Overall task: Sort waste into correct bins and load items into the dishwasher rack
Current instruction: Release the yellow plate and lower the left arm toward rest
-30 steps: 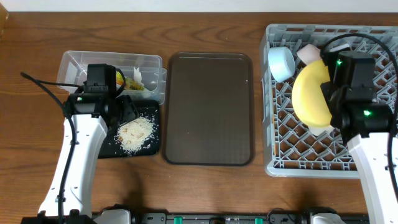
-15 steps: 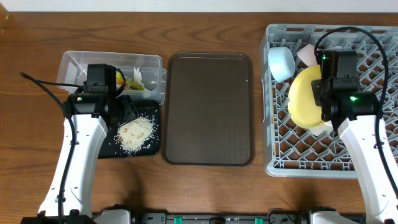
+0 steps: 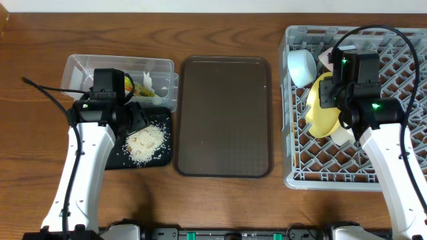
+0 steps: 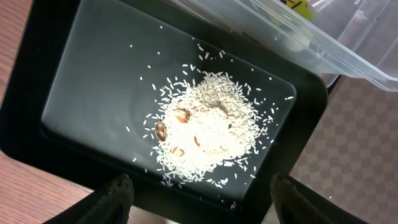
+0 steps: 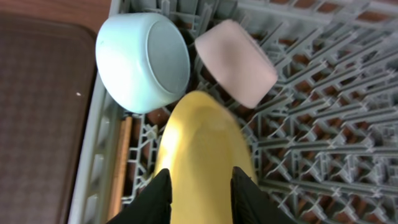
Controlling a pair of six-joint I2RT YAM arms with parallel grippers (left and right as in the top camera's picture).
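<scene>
My right gripper [image 5: 202, 199] [image 3: 333, 101] is opening around the yellow plate [image 5: 202, 143] [image 3: 319, 113], which stands tilted on edge in the grey dishwasher rack [image 3: 291, 179] [image 5: 323, 124]. The light-blue bowl [image 5: 140, 62] [image 3: 301, 67] and the pale cup [image 5: 236, 62] [image 3: 325, 57] lie in the rack just beyond the plate. Wooden chopsticks [image 5: 123, 162] lie along the rack's left wall. A white bowl [image 3: 345, 137] shows partly under the plate. My left gripper [image 4: 202, 199] [image 3: 137, 120] is open and empty above the black tray [image 4: 93, 74] [image 3: 117, 160], which holds the rice scraps [image 4: 205, 130] [image 3: 145, 142].
The clear tub [image 3: 80, 67] [image 4: 336, 37] behind the black tray holds the snack wrapper [image 3: 130, 87] and the white tissue [image 3: 148, 81]. A flat brown serving tray [image 3: 223, 117] lies between the bins and the rack. Black cables trail from both arms.
My right gripper has moved left and down with the yellow plate, bringing it closer to the blue bowl and lower among the rack's pegs. The left arm has not moved.
</scene>
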